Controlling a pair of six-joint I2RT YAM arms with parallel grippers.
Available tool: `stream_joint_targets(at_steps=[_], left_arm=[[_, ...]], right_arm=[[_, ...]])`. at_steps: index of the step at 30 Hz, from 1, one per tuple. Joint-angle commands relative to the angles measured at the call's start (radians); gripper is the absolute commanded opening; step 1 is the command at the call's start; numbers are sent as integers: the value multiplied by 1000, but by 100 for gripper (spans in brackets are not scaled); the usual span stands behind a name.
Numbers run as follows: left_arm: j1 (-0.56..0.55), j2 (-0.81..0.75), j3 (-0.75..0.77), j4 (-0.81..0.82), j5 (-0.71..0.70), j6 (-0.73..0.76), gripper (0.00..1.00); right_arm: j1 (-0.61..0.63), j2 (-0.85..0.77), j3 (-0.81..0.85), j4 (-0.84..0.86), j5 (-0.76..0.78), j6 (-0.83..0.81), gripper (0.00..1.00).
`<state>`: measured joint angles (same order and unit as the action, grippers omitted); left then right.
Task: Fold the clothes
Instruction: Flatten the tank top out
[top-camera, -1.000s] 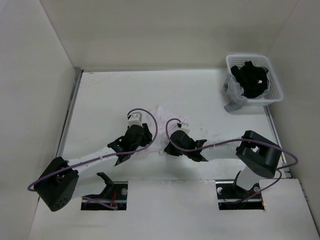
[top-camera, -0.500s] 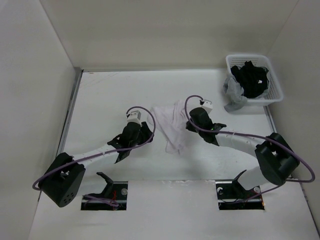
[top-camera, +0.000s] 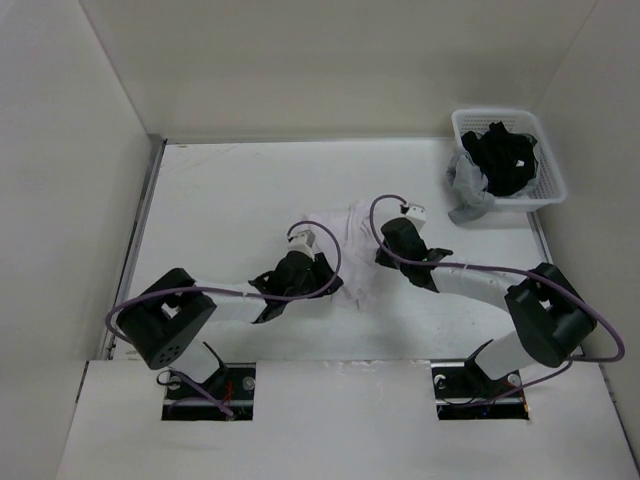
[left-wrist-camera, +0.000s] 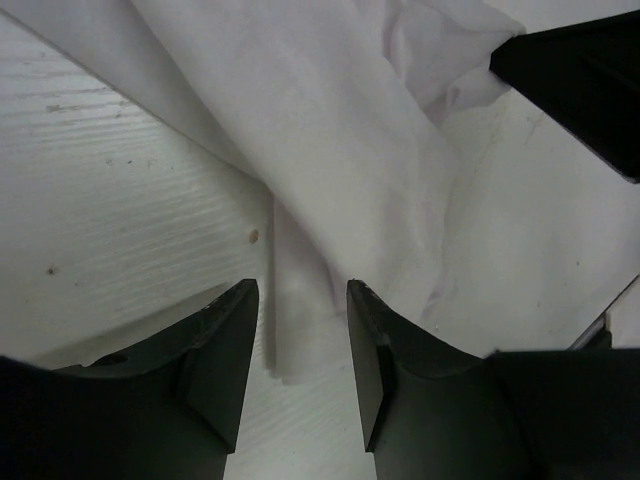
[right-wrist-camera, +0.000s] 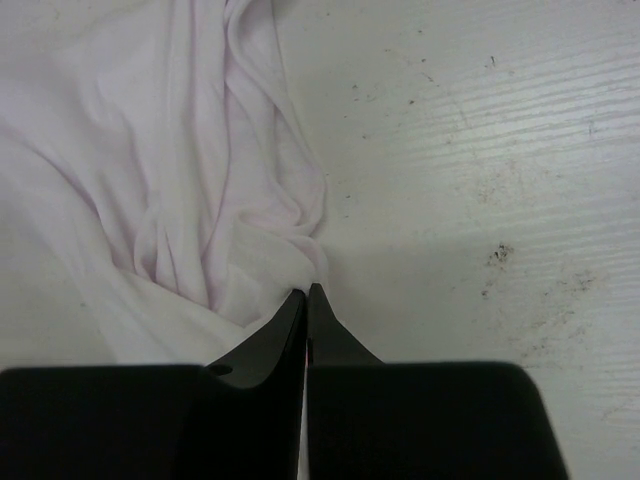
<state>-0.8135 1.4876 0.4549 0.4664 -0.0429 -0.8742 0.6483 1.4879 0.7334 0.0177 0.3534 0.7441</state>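
White crumpled clothes pinched by right end effector; left end effector gapes

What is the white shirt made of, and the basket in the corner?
The white garment looks like thin, soft cloth, matte: it drapes and bunches into fine wrinkles. The basket looks like stiff white plastic, from its straight latticed walls, though it is small here.

Plain white clothes, white table, white basket, grey cloth
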Motion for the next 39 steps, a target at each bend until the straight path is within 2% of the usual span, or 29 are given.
stream_joint_targets(at_steps=[1, 8, 13, 16, 20, 23, 26, 33, 39], left_arm=[[-12, 23, 67, 126, 8, -48, 39], [-36, 91, 125, 147, 11, -40, 38], [-13, 152, 157, 149, 35, -40, 14], [-5, 134, 148, 150, 43, -39, 5], [3, 70, 114, 140, 29, -28, 0], [39, -41, 71, 129, 28, -26, 0], [110, -218, 28, 68, 32, -14, 0], [312, -640, 50, -303, 23, 96, 0], [397, -788, 16, -595, -51, 136, 0]], right_arm=[[0, -41, -22, 62, -11, -6, 2], [-3, -51, -43, 97, -33, -3, 2], [-5, -67, -34, 97, -33, -6, 2], [-8, -81, -23, 96, -33, -14, 2], [-22, -97, -8, 97, -34, -22, 2], [-26, -129, 21, 97, -34, -46, 2], [-39, -178, 69, 87, -31, -86, 2], [-72, -284, 246, 12, -57, -182, 2], [-94, -262, 411, -61, -68, -223, 3]])
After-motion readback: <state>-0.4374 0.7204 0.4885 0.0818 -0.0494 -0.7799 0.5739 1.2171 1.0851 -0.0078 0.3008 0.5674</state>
